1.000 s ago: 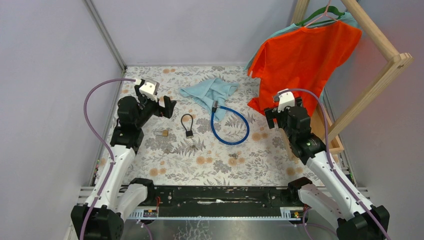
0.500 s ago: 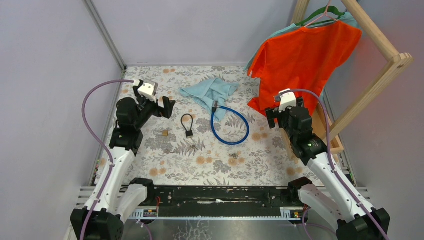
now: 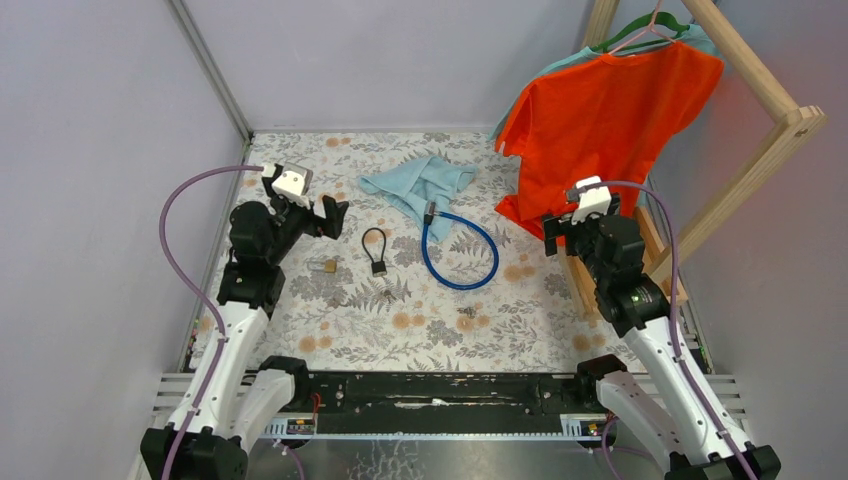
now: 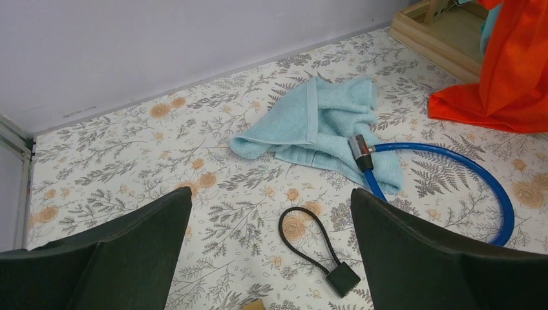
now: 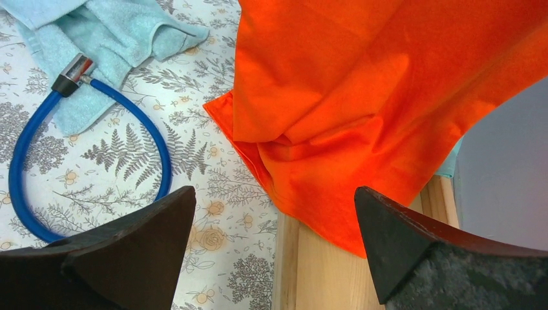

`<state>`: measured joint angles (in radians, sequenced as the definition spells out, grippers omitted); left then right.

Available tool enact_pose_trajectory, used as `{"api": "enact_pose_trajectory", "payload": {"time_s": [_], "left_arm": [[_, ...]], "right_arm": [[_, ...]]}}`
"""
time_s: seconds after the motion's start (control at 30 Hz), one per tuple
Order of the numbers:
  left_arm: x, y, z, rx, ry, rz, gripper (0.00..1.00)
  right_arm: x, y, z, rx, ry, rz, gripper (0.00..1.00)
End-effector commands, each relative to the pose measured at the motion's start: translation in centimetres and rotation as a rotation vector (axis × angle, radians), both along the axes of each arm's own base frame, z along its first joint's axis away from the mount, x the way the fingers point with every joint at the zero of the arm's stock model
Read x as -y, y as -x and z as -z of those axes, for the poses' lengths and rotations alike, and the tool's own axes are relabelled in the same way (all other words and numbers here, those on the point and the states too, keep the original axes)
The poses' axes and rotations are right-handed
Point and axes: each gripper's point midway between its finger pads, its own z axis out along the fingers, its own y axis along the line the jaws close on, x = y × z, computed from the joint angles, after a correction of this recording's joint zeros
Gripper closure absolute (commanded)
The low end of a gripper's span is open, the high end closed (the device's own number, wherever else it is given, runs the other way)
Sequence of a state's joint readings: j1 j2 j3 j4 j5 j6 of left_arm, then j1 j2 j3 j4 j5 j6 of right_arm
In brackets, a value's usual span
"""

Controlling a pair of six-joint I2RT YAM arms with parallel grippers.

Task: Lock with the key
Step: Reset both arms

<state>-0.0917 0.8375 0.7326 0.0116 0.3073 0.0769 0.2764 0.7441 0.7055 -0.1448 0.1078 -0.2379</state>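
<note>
Surface: flower-and-fern patterned table (image 3: 330, 335), closed in by grey walls (image 3: 420, 60) on the left and far sides.
Key (image 3: 465, 320): lies flat on the table, right of centre and toward the near edge; tiny and dark, too small to read in detail.
Blue cable lock (image 4: 375, 184): just beyond the key on the far side, loop flat on the table, metal end resting on the light-blue towel (image 3: 420, 185).
Black cable lock (image 3: 380, 267): left of the key and farther back, loop toward the far side, body at the near end.
Brass padlock (image 3: 326, 266): just left of the black lock's body, not touching it.
Left gripper (image 4: 271, 197): hovers above the far-left part of the table, fingers spread wide with nothing between them; well apart from the key.
Right gripper (image 5: 273, 194): raised at the right side, fingers spread wide and empty, above the hem of the orange T-shirt (image 3: 600, 120); also well apart from the key.
Wooden rack (image 3: 770, 100): stands at the right and carries the shirt.
</note>
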Motion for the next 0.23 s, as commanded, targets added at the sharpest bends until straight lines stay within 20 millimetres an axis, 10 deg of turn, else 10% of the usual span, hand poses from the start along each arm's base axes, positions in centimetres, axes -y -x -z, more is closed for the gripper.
{"api": "enact_pose_trajectory", "payload": {"time_s": [0.0,0.2], "left_arm": [[0.29,-0.03,-1.63,0.066,0.016,0.009,0.0],[0.28,-0.04,-1.4,0.058,0.013,0.009,0.0]], "right_arm": [[-0.5,-0.04,-2.19,0.056,-0.04,-0.027,0.01],[-0.07,-0.19,-2.06,0.061,-0.026,-0.007,0.01]]}}
